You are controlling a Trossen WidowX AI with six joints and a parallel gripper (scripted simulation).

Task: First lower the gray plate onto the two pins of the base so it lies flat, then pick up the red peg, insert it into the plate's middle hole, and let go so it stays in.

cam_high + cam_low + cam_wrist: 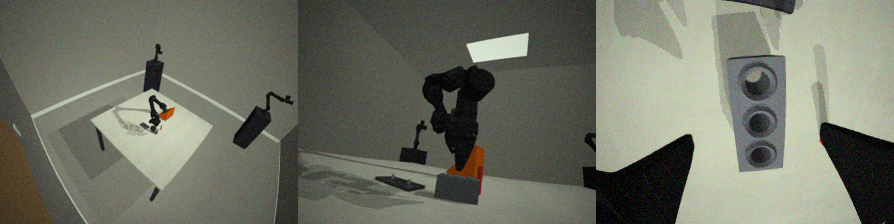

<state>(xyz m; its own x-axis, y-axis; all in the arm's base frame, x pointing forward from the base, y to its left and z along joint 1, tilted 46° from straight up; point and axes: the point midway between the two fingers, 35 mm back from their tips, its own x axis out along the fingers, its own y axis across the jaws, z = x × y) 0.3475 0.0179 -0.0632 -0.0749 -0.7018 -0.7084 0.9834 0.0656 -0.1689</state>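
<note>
The gray plate (156, 132) (457, 191) (779, 104) is a thick block on the table, its three holes facing up. The dark base (144, 125) (400, 184) (768, 3) lies apart from it, with its two pins bare in the exterior view. The red peg (161, 127) (480, 182) stands upright near the plate; only a red sliver shows beside the right finger in the wrist view. My gripper (153, 127) (456, 160) (758, 135) is open and empty above the plate, with the plate between the fingers in the wrist view.
An orange block (167, 114) (479, 159) stands behind the plate and peg, beside the arm's base. The arm's shadow falls over the table (162, 159) around the dark base. Two other arms on dark pedestals (153, 76) (252, 128) stand beyond the table.
</note>
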